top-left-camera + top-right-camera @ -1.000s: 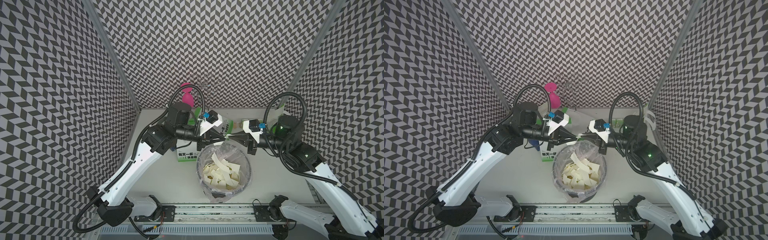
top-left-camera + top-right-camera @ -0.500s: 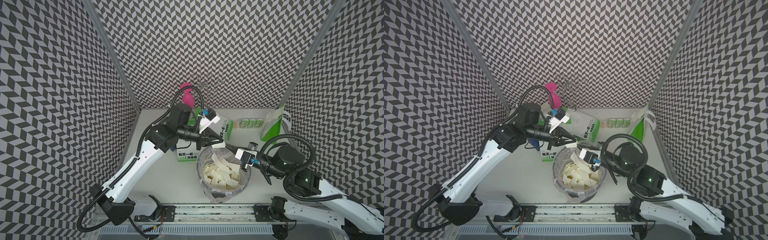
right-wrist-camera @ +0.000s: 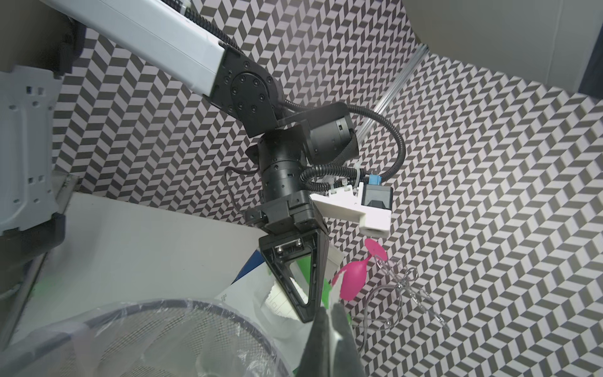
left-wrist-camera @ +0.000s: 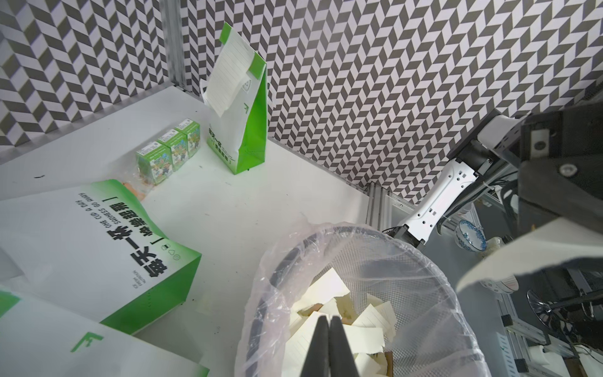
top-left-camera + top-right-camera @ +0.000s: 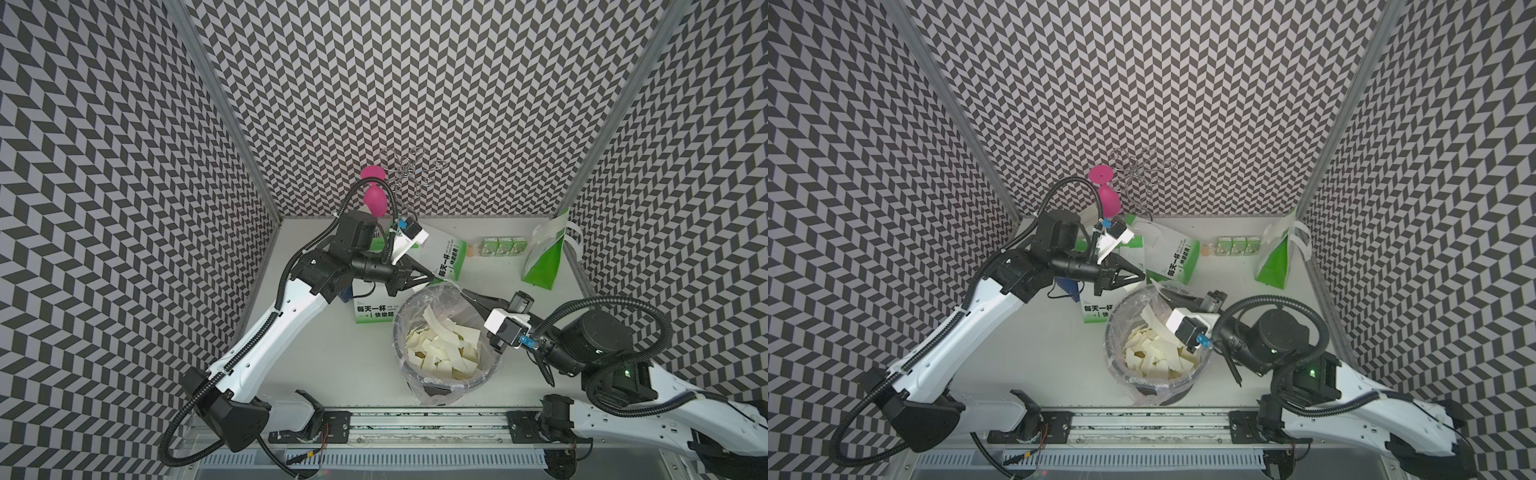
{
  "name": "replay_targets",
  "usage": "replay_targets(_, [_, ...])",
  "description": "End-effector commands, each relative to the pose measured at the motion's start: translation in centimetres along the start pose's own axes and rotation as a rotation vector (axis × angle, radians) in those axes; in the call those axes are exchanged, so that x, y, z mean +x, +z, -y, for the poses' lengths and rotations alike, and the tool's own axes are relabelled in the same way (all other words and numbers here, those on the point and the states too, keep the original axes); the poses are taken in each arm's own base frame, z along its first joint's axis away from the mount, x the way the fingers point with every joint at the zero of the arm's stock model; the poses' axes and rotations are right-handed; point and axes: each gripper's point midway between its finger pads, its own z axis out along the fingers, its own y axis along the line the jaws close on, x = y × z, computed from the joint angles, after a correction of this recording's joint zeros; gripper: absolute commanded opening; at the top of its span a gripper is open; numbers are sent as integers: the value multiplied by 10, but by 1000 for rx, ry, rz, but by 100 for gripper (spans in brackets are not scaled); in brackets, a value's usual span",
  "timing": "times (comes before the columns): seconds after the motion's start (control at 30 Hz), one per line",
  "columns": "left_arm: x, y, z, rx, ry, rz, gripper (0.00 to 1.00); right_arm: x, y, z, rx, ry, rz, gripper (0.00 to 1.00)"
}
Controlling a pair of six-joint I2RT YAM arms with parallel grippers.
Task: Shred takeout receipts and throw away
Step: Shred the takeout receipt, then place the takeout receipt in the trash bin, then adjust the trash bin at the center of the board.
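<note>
So a second ago both arms are nose to nose over the far rim of the bin [image 5: 397, 332], tugging on the same bit of paper. Now the right arm is pulled back toward the near-right side of the bin, while the left has barely budged from the far rim. To me that reads as the rip being done: the piece has come apart and the halves only need dropping.

The right fingers [image 3: 315, 346] are pressed together on a cream receipt strip [image 5: 1152, 313]. It dangles from their tips just inside the bin's far-right rim, so letting go should land it in the liner.

The left fingers [image 4: 318, 349] are squeezed tight too, hovering above the far rim of the bin. Their wrist view shows no gap and no paper poking out, so I honestly can't tell if a sliver is trapped in there or nothing at all.

The bin itself is well filled with torn scraps [image 5: 440, 345], so plenty of shredding is done. It's not finished though. A whole receipt [image 4: 228, 71] still hangs on the upright bag [image 4: 248, 140], well away from the bin in the far corner of the counter [image 4: 228, 202] on the robot's right.
</note>
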Motion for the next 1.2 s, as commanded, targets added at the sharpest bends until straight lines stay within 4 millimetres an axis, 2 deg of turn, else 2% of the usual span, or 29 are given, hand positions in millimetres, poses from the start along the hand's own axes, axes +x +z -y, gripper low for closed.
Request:
replay_targets(0.0, [1,2,33,71,39,15,0,16,-4,-2,-71,138,-110,0])
replay_targets(0.07, [2,5,46,91,54,17,5,25,-11,-6,-136,214,-157,0])
replay_targets(0.17, [10,12,61,126,75,-4,24,37,-22,-22,-252,315,-223,0])
replay_targets(0.23, [17,16,65,128,90,-22,37,53,-24,-37,-318,355,-301,0])
replay_targets(0.27, [20,16,63,108,92,-33,43,66,-25,-46,-347,365,-359,3])
replay_targets(0.33, [24,14,55,49,103,-53,51,79,-25,-58,-383,374,-416,11])
replay_targets(0.47, [14,-5,44,-91,140,-26,63,92,-18,-57,-351,380,-448,36])
replay_targets(0.57, [15,-25,19,-236,103,-21,64,96,-12,-53,-331,376,-459,57])
replay_targets(0.73, [22,-78,-12,-417,7,67,65,107,-3,-21,-194,401,-472,74])
replay_targets(0.8, [39,-94,-25,-481,-42,61,65,108,1,-9,-150,436,-461,80])
replay_targets(0.87, [61,-98,-37,-523,-97,33,65,112,3,-1,-124,463,-463,82])
replay_targets(0.97, [94,-94,-48,-550,-172,5,65,124,3,7,-84,497,-507,83])
replay_targets(1.1, [113,-88,-55,-559,-248,54,65,147,-2,12,-35,541,-608,83])
replay_targets(1.17, [132,-86,-67,-600,-302,33,65,155,-5,15,-5,571,-645,82])
